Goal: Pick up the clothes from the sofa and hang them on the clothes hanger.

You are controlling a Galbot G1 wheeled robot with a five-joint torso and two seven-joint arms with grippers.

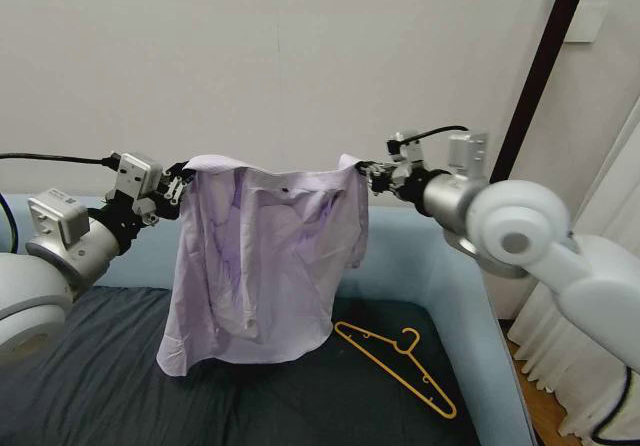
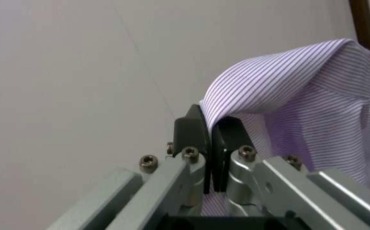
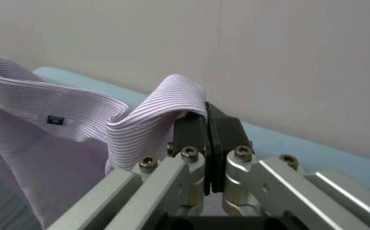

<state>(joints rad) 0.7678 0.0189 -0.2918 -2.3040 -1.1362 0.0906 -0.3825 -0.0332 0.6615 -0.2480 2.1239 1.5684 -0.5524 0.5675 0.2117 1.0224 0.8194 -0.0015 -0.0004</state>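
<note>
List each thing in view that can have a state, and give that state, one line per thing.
shirt: held up, hanging spread between both grippers, not on the hanger.
left gripper: shut on one top corner of the shirt.
right gripper: shut on the other top corner.
hanger: lying flat on the sofa, empty.

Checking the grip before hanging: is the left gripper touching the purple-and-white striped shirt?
Touching. The left wrist view shows the left gripper with its black fingers shut on a fold of the purple-and-white striped shirt.
</note>
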